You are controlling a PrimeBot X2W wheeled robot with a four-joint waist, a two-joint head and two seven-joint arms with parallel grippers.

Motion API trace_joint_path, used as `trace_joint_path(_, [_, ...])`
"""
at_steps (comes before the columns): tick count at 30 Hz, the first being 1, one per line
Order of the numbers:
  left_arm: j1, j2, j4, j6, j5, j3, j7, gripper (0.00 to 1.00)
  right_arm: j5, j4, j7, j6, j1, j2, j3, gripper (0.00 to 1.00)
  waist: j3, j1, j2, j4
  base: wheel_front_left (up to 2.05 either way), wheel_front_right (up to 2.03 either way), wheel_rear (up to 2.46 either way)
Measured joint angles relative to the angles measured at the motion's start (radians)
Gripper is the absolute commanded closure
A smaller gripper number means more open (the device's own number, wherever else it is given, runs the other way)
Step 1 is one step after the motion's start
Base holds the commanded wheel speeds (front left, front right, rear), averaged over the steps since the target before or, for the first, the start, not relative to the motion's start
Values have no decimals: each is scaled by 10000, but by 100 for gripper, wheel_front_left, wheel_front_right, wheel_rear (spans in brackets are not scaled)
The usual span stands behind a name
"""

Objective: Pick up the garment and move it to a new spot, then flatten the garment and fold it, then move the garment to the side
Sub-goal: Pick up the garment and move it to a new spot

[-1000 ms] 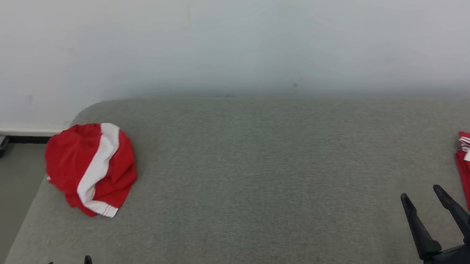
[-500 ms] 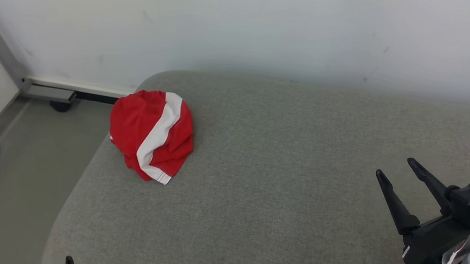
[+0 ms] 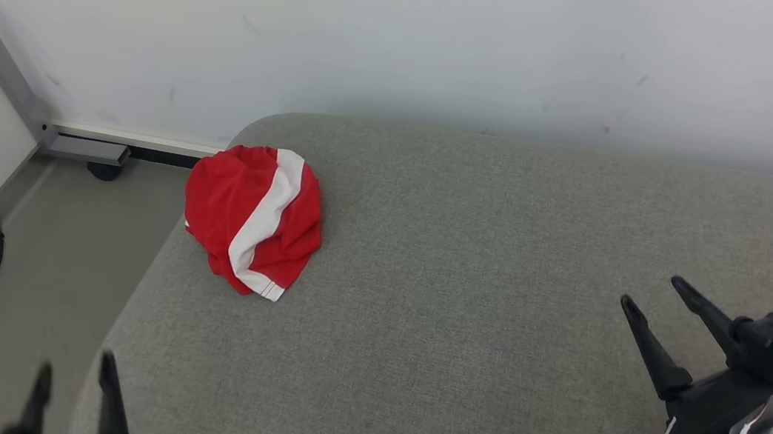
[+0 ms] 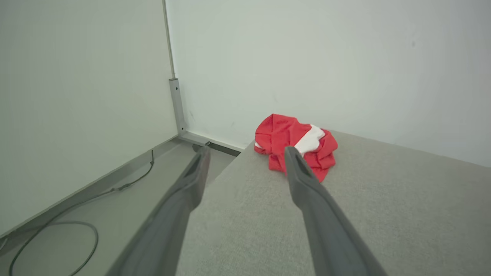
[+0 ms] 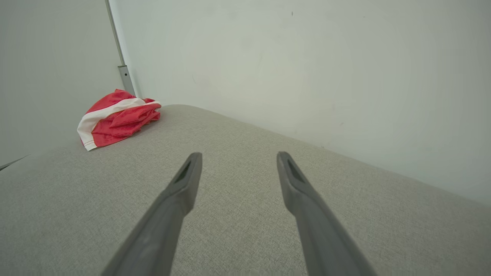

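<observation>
I am finding the garment, red with a white stripe, lying bunched at the far left corner of the grey cushion, close to the wall. Its stripe and long axis are running from the far side down to a hemmed tip pointing near and slightly left. The left gripper is hovering wide and empty at the near left edge with the garment ahead and slightly right, well apart, while the right gripper is hovering wide and empty with the garment far off to its left.
</observation>
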Motion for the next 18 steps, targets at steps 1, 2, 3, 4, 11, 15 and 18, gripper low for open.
trace_joint_path(1, [-385, 128, 73, -190, -50, 8, 63, 0, -4, -13, -2, 0, 71, 2, -2, 0, -2, 0, 0, -28, 0, 0, 0])
trace_joint_path(2, [-839, 288, 163, -395, -127, -4, 192, 0, -8, -19, 0, 0, 149, 8, -6, 0, 2, 0, 0, -60, 0, 0, 0])
trace_joint_path(3, [-1303, 401, 244, -602, -259, -21, 311, 0, -12, -35, 0, -2, 216, 6, -27, 0, 11, 0, 0, -91, 0, 0, 0])
trace_joint_path(4, [-1777, 472, 355, -817, -380, -59, 453, 0, -13, -54, 0, -2, 277, -4, -58, 0, 31, 0, -1, -122, 0, 0, 0])
trace_joint_path(11, [-4701, 961, 2176, -1674, -1007, -238, 1916, 0, -349, -414, 2, -15, 382, -247, 59, 0, 359, 0, 0, -502, 0, 0, 0])
trace_joint_path(15, [-5878, 1166, 3078, -1772, -1129, -477, 2677, 0, -562, -742, 105, -17, 268, -523, 102, 0, 668, 1, 0, -840, 0, 0, 0])
trace_joint_path(18, [-6530, 1490, 3774, -1774, -1315, -527, 3101, 0, -813, -980, 284, -15, 40, -717, 178, 0, 946, 1, 0, -1131, 0, 0, 0])
